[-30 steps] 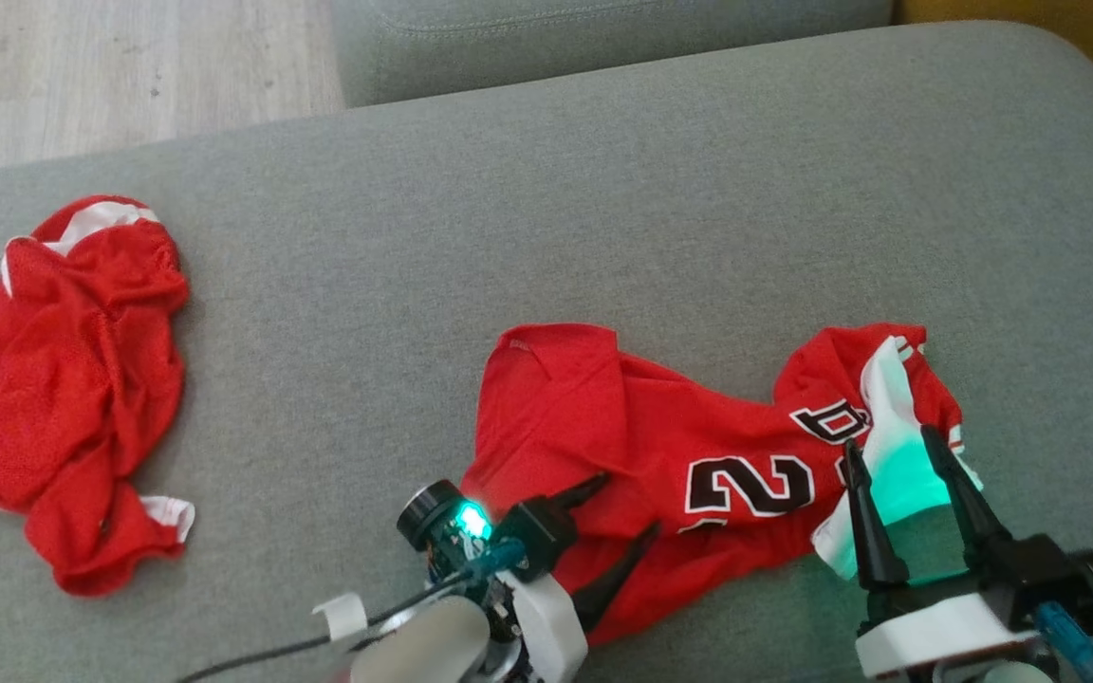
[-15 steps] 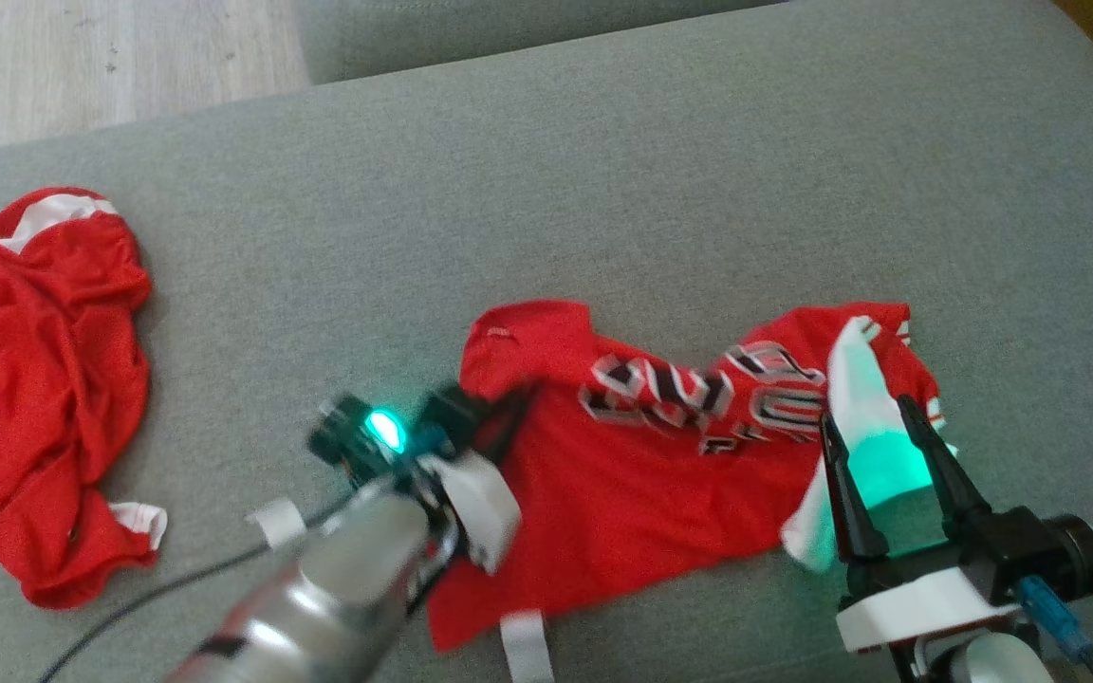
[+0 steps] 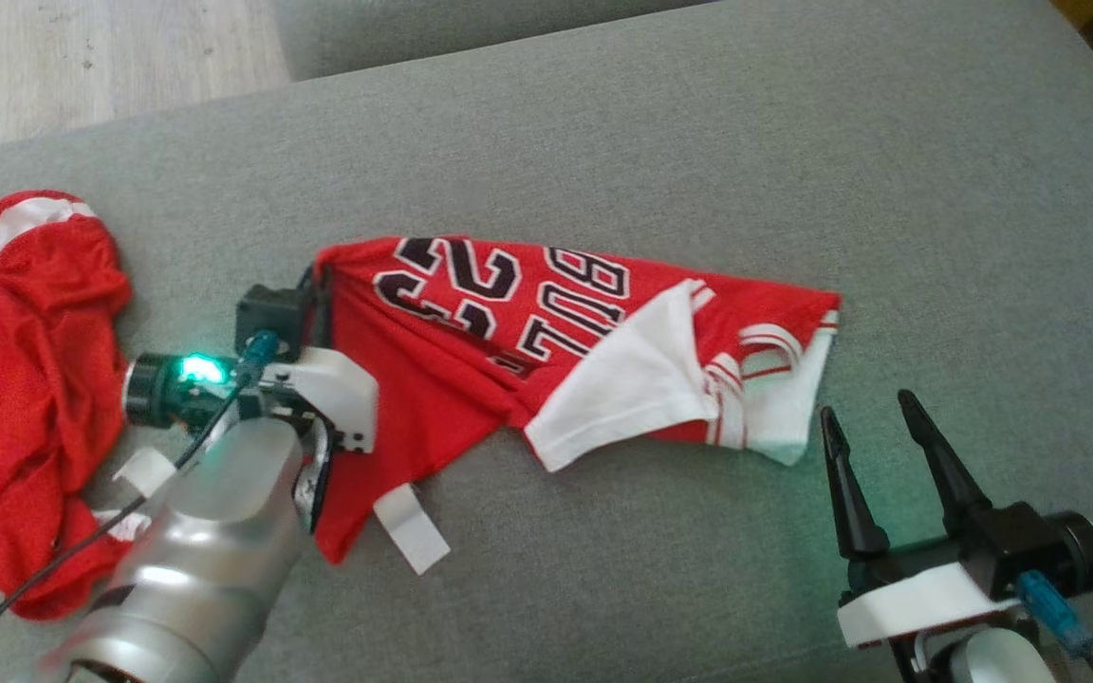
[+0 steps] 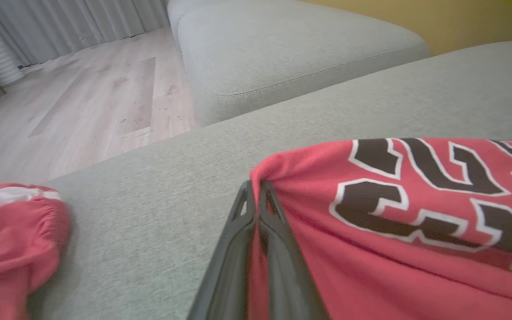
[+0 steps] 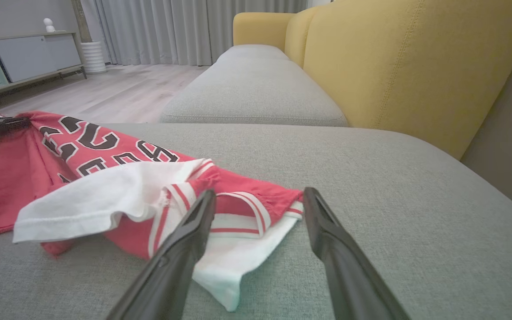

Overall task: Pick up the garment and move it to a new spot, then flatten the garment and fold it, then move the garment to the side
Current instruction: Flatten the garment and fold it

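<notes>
The garment (image 3: 509, 323) is a red jersey with black-and-white lettering and white trim, stretched across the grey sofa cushion (image 3: 698, 142). My left gripper (image 3: 317, 273) is shut on its left corner; in the left wrist view the red cloth (image 4: 394, 231) is bunched at the closed fingertips (image 4: 256, 189). My right gripper (image 3: 866, 406) stands open just right of the jersey's white-trimmed end. In the right wrist view that end (image 5: 234, 222) lies just ahead of the open gripper (image 5: 259, 193), with nothing between the fingers.
A second crumpled red garment (image 3: 25, 379) lies at the cushion's left edge, close behind my left arm. Wooden floor (image 3: 82, 57) lies beyond the far edge. Another grey cushion (image 5: 256, 89) and a yellow backrest (image 5: 416, 66) stand ahead on the right.
My left gripper shut on the jersey's left part by the number and pulled it away and to the left, turning the lettering up. The cloth slid out from between the open right fingers.
</notes>
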